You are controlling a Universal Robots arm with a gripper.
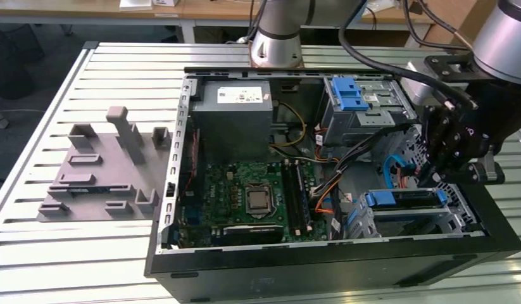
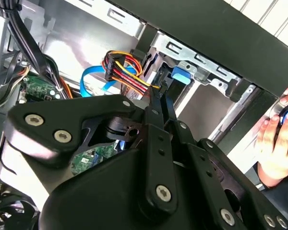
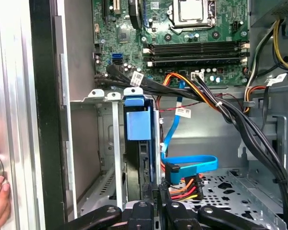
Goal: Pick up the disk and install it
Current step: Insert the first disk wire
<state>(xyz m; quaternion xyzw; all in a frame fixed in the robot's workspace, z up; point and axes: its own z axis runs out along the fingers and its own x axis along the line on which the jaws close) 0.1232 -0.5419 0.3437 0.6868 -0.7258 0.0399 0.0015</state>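
The computer case (image 1: 328,253) was found lying open on its side on the slatted table (image 1: 40,253), so that the inside could be reached from above. The disk (image 1: 404,199) was seen already seated in the metal bay (image 1: 459,218) at the case's front corner, on the exterior view's right, its blue carrier handle facing up. In the first wrist view the disk (image 3: 137,143) stood on edge inside the slot, between the bay's rails, which judged by its depth suggests it was mostly or fully inserted.

The gripper (image 1: 437,174) hung just beside the bay, at the cable plugs. In the first wrist view the fingertips (image 3: 153,211) appeared pressed close together — nothing could be seen between them, though whether they touched the disk could not be told.

A blue flat cable (image 3: 192,165) and a red-yellow power plug (image 3: 185,187) lay beside the bay, unconnected to the disk so far as could be seen. A person's hand (image 2: 278,139) rested outside the case wall — probably steadying it.
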